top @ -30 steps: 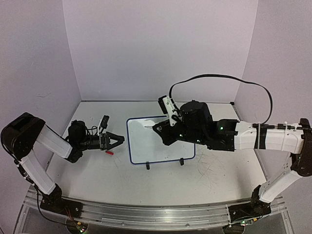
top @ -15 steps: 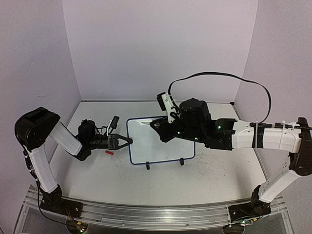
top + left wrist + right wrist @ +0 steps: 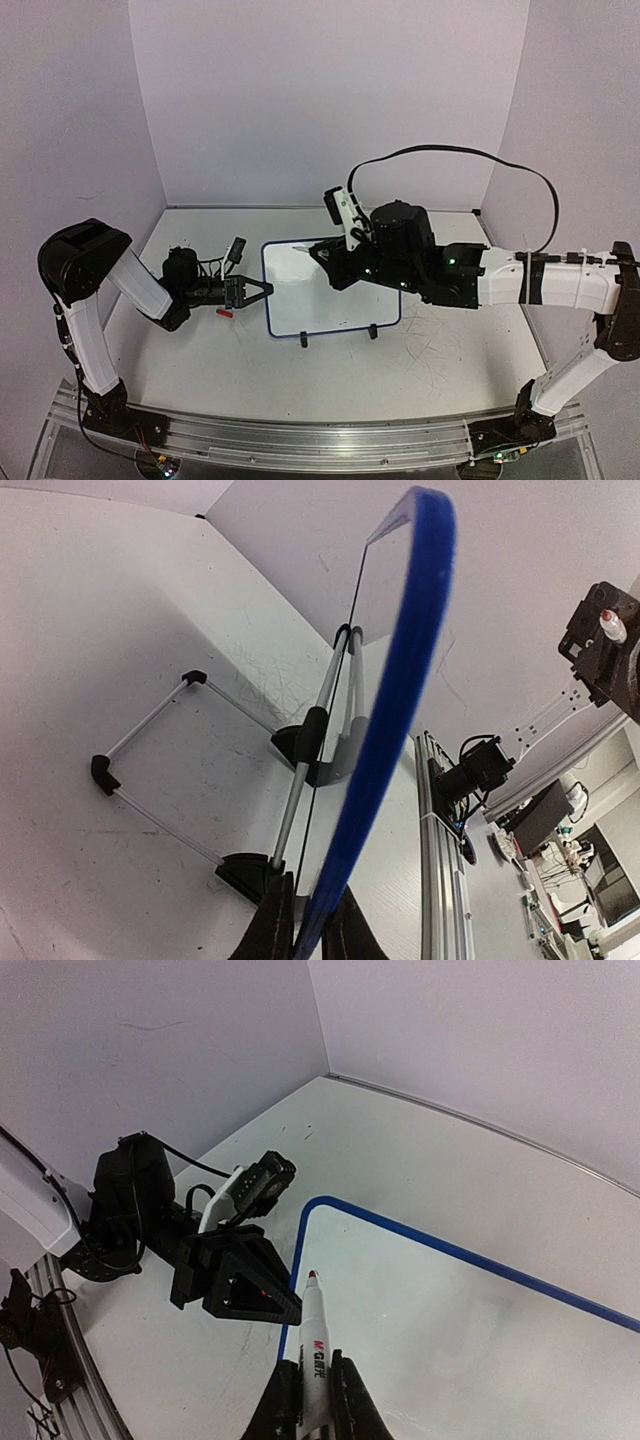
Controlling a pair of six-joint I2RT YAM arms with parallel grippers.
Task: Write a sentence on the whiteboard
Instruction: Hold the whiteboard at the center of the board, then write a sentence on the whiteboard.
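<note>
The whiteboard [image 3: 335, 295] stands on its two black feet mid-table, its face white, with no sentence in view. My left gripper [image 3: 266, 291] is shut on the board's left edge. In the left wrist view the blue rim [image 3: 400, 680] runs up from between the left gripper [image 3: 310, 932] and its fingers [image 3: 268, 928]. My right gripper [image 3: 315, 1378] is shut on a white marker [image 3: 315, 1335]. The marker's red tip [image 3: 312, 1276] hovers over the board's upper left corner [image 3: 320, 1203], close to the left gripper [image 3: 250, 1285].
A small red piece [image 3: 224, 313] lies on the table just under the left gripper. The board's wire stand [image 3: 150, 770] reaches back behind it. A black cable [image 3: 450, 152] loops above the right arm. Purple walls close in the table.
My left arm reached right and its jaws closed onto the whiteboard's left edge. The right gripper with the marker drifted slightly toward the board's upper left corner.
</note>
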